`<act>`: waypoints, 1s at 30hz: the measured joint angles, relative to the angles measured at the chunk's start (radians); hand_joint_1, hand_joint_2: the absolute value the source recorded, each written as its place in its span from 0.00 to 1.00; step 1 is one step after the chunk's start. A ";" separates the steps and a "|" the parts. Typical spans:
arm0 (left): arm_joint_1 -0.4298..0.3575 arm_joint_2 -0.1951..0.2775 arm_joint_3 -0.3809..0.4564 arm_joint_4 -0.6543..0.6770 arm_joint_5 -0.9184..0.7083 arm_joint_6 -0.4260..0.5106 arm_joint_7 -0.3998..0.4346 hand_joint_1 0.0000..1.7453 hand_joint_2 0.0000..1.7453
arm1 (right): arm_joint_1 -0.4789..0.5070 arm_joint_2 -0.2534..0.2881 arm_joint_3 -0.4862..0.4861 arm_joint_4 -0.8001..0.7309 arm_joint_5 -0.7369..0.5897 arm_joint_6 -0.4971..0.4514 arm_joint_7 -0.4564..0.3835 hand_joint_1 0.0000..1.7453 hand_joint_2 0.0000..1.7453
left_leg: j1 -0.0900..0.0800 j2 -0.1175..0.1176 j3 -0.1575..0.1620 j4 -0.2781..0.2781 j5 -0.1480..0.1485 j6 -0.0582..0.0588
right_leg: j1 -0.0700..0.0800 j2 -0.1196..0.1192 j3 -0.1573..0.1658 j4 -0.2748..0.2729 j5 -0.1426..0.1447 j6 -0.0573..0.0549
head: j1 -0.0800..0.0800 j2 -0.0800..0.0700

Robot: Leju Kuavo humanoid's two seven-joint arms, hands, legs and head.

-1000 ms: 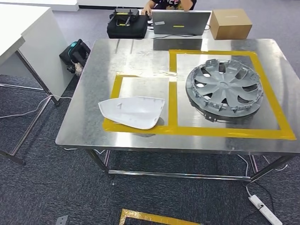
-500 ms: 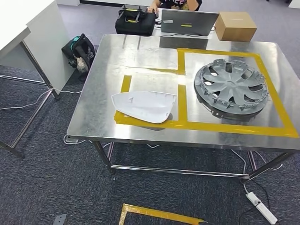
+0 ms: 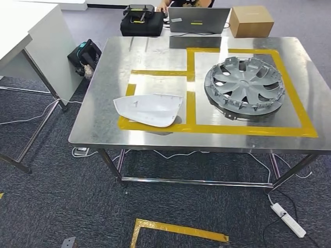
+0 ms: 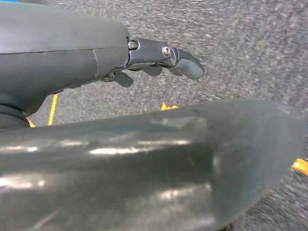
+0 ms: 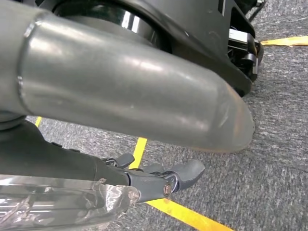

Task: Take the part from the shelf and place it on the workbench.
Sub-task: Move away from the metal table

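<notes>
Workbench [image 3: 101,124]: steel table marked with yellow tape frames.
Part: white mirror cover [image 3: 148,109] lies at the bench's 7 o'clock, overlapping the small frame's tape; grey wheel cover [image 3: 244,88] sits inside the large frame at 3 o'clock.
Left hand [image 4: 145,60]: hangs over carpet, fingers loosely spread, holding nothing.
Right hand [image 5: 156,178]: hangs likewise, loose and empty.
Step, judged: both frames look filled; if another part is due, turn squarely to the shelf, arms kept low and clear of the bench edge.
</notes>
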 joint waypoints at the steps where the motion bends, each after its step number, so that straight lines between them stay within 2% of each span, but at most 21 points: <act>1: 0.001 0.000 0.000 0.000 0.000 0.000 0.002 0.00 0.00 | -0.001 -0.003 0.000 0.000 -0.001 -0.001 -0.005 0.00 0.00 | 0.001 0.000 -0.002 0.024 -0.006 -0.002 | 0.000 0.000 -0.007 0.001 0.005 0.001 | 0.000 0.000; 2: 0.001 0.000 0.000 0.000 0.000 0.000 0.003 0.00 0.00 | -0.002 -0.005 0.000 0.000 -0.001 -0.001 -0.008 0.00 0.00 | 0.002 0.000 0.016 0.006 0.008 -0.002 | -0.001 0.000 -0.013 0.001 0.009 0.003 | 0.000 0.000; 5: -0.002 -0.001 0.000 0.000 0.000 0.000 0.004 0.00 0.00 | -0.009 -0.010 0.000 0.000 -0.001 -0.002 -0.011 0.00 0.00 | 0.008 -0.002 0.140 -0.196 0.085 -0.003 | 0.000 0.001 -0.024 0.008 0.017 0.014 | -0.001 0.000; 6: -0.003 -0.002 0.000 0.000 0.000 0.000 0.004 0.00 0.00 | -0.012 -0.012 0.000 -0.001 -0.002 -0.002 -0.011 0.00 0.00 | 0.008 -0.003 0.166 -0.245 0.097 0.001 | 0.002 0.001 -0.028 0.011 0.019 0.019 | -0.001 0.000; 7: -0.004 -0.002 0.000 0.000 0.000 0.000 0.004 0.00 0.00 | -0.014 -0.014 0.001 -0.001 -0.002 -0.002 -0.012 0.00 0.00 | 0.008 -0.005 0.175 -0.267 0.099 0.007 | 0.004 0.001 -0.032 0.014 0.021 0.025 | 0.000 0.000; 9: -0.003 -0.003 0.000 0.000 0.000 0.000 0.005 0.00 0.00 | -0.015 -0.015 0.001 -0.001 -0.004 -0.003 -0.014 0.00 0.00 | 0.004 -0.007 0.169 -0.269 0.104 0.025 | 0.003 0.001 -0.038 0.016 0.027 0.036 | 0.002 0.000; 11: -0.001 -0.005 0.000 0.000 0.001 -0.002 0.007 0.00 0.00 | -0.016 -0.017 0.000 -0.001 -0.007 -0.004 -0.016 0.00 0.00 | 0.003 -0.005 0.162 -0.270 0.114 0.041 | 0.000 0.001 -0.055 0.048 0.002 0.046 | 0.004 0.000; 12: -0.001 -0.005 0.000 0.000 0.002 -0.005 0.006 0.00 0.00 | -0.017 -0.018 0.001 -0.001 -0.007 -0.003 -0.016 0.00 0.00 | 0.004 -0.004 0.157 -0.271 0.118 0.049 | -0.001 0.001 -0.073 0.091 -0.029 0.050 | 0.006 0.000; 14: -0.002 -0.007 0.001 0.000 0.006 -0.015 -0.004 0.00 0.00 | -0.021 -0.018 0.002 -0.001 -0.002 0.002 -0.013 0.00 0.00 | 0.002 -0.002 0.145 -0.270 0.127 0.058 | -0.002 0.001 -0.123 0.223 -0.108 0.056 | 0.008 0.000; 15: -0.002 -0.009 0.001 0.000 0.007 -0.021 -0.010 0.00 0.00 | -0.023 -0.018 0.002 -0.001 0.002 0.004 -0.011 0.00 0.00 | 0.001 -0.001 0.138 -0.270 0.131 0.059 | -0.002 0.001 -0.142 0.282 -0.136 0.057 | 0.008 0.000; 16: -0.001 -0.011 0.001 0.000 0.006 -0.025 -0.015 0.00 0.00 | -0.023 -0.018 0.004 -0.001 0.005 0.004 -0.010 0.00 0.00 | 0.000 -0.001 0.132 -0.270 0.136 0.059 | -0.002 0.001 -0.147 0.311 -0.147 0.058 | 0.008 0.000; 17: -0.001 -0.014 0.001 0.000 0.004 -0.028 -0.017 0.00 0.00 | -0.023 -0.018 0.006 -0.001 0.007 0.004 -0.012 0.00 0.00 | 0.000 -0.001 0.127 -0.269 0.140 0.058 | -0.002 0.001 -0.132 0.301 -0.139 0.057 | 0.008 0.000; 18: 0.000 -0.017 0.001 0.000 0.002 -0.029 -0.018 0.00 0.00 | -0.024 -0.018 0.008 -0.001 0.009 0.002 -0.014 0.00 0.00 | 0.000 -0.002 0.124 -0.269 0.144 0.056 | -0.002 0.001 -0.097 0.250 -0.115 0.055 | 0.008 0.000; 20: 0.000 -0.021 0.001 0.000 -0.007 -0.029 -0.016 0.00 0.00 | -0.029 -0.018 0.013 -0.001 0.013 -0.002 -0.020 0.00 0.00 | -0.001 -0.002 0.120 -0.268 0.151 0.048 | -0.002 0.002 -0.006 0.096 -0.063 0.053 | 0.009 0.000; 21: -0.001 -0.023 0.001 0.000 -0.012 -0.029 -0.013 0.00 0.00 | -0.032 -0.018 0.016 -0.001 0.016 -0.003 -0.022 0.00 0.00 | -0.003 -0.002 0.118 -0.266 0.154 0.043 | -0.002 0.003 0.025 0.039 -0.049 0.049 | 0.008 0.000; 22: -0.001 -0.024 0.001 0.000 -0.018 -0.028 -0.008 0.00 0.00 | -0.033 -0.018 0.019 -0.001 0.018 -0.004 -0.022 0.00 0.00 | -0.005 -0.001 0.116 -0.265 0.158 0.038 | -0.001 0.005 0.039 0.009 -0.045 0.046 | 0.007 0.000; 25: 0.001 -0.027 0.000 0.001 -0.036 -0.020 0.026 0.00 0.00 | -0.025 -0.019 0.025 -0.001 0.019 -0.004 -0.024 0.00 0.00 | -0.002 -0.001 0.110 -0.264 0.166 0.022 | 0.002 0.005 0.030 0.005 -0.037 0.028 | 0.006 0.000; 26: 0.003 -0.028 0.000 0.002 -0.040 -0.018 0.041 0.00 0.00 | -0.022 -0.019 0.025 -0.001 0.017 -0.005 -0.025 0.00 0.00 | -0.001 -0.001 0.102 -0.250 0.152 0.017 | 0.001 0.004 0.028 0.004 -0.032 0.019 | 0.005 0.000; 27: 0.004 -0.029 0.000 0.002 -0.042 -0.017 0.054 0.00 0.00 | -0.020 -0.019 0.025 -0.001 0.015 -0.006 -0.023 0.00 0.00 | 0.000 -0.001 0.088 -0.217 0.124 0.013 | -0.001 0.003 0.025 0.003 -0.025 0.012 | 0.003 0.000; 29: 0.006 -0.032 0.000 0.004 -0.044 -0.017 0.073 0.00 0.00 | -0.013 -0.019 0.025 -0.001 0.013 -0.007 -0.004 0.00 0.00 | 0.001 0.000 0.036 -0.090 0.040 0.005 | -0.001 0.001 0.013 0.003 -0.013 0.003 | -0.001 0.000; 30: 0.007 -0.033 0.000 0.004 -0.045 -0.017 0.078 0.00 0.00 | -0.008 -0.019 0.025 -0.001 0.013 -0.007 0.013 0.00 0.00 | 0.001 0.000 0.011 -0.023 0.007 0.003 | 0.000 -0.001 0.006 0.004 -0.008 0.003 | -0.001 0.000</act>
